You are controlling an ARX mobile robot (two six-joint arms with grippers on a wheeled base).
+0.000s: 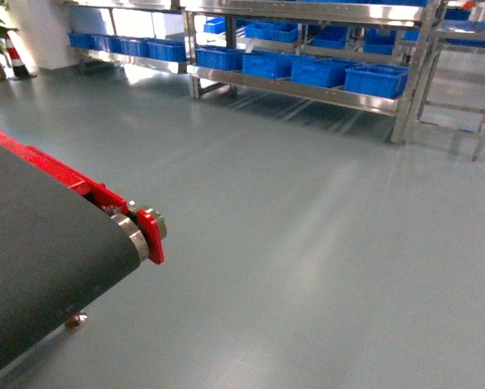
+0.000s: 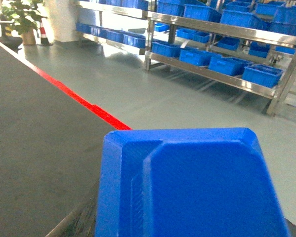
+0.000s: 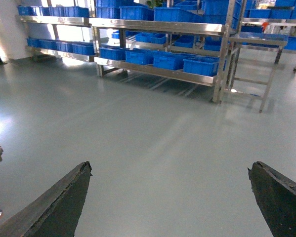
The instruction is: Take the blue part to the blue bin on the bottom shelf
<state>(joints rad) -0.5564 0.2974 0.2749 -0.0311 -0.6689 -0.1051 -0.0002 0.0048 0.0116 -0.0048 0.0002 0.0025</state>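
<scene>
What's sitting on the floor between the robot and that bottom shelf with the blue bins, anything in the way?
Nothing visible. Open grey floor runs up to the bottom shelf, where blue bins sit in a row. The conveyor belt lies off to the left, beside the route. The blue part fills the left wrist view.

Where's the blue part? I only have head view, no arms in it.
Observer: Left wrist view has it. The blue part fills the lower frame, with the conveyor belt to its left.
Operator: Left fingers shut on it?
Observer: Most likely. The left fingers show in part, on both sides of it.
Operator: Right side?
Observer: The right fingers are spread wide, with only floor between them.
</scene>
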